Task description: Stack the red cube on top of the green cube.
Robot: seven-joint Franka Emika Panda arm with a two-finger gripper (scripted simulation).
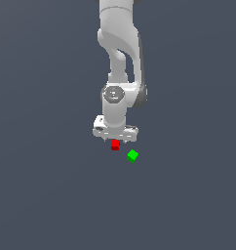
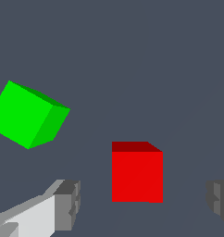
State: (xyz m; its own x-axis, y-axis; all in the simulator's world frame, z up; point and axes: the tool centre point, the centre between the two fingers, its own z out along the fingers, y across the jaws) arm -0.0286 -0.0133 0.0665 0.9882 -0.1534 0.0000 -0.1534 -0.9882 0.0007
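The red cube (image 1: 115,144) rests on the grey floor directly under my white gripper (image 1: 115,138). In the wrist view the red cube (image 2: 137,172) sits between the two grey fingers (image 2: 67,203), with a gap on each side, nearer the finger beside the green cube. My gripper (image 2: 142,203) is open and holds nothing. The green cube (image 1: 132,156) lies a short way off, toward the exterior view's right and nearer the camera, turned at an angle to the red one. In the wrist view the green cube (image 2: 28,115) lies outside the fingers.
The floor (image 1: 51,195) is a plain dark grey surface with nothing else on it. The white arm (image 1: 121,58) rises straight up behind the gripper to the top of the exterior view.
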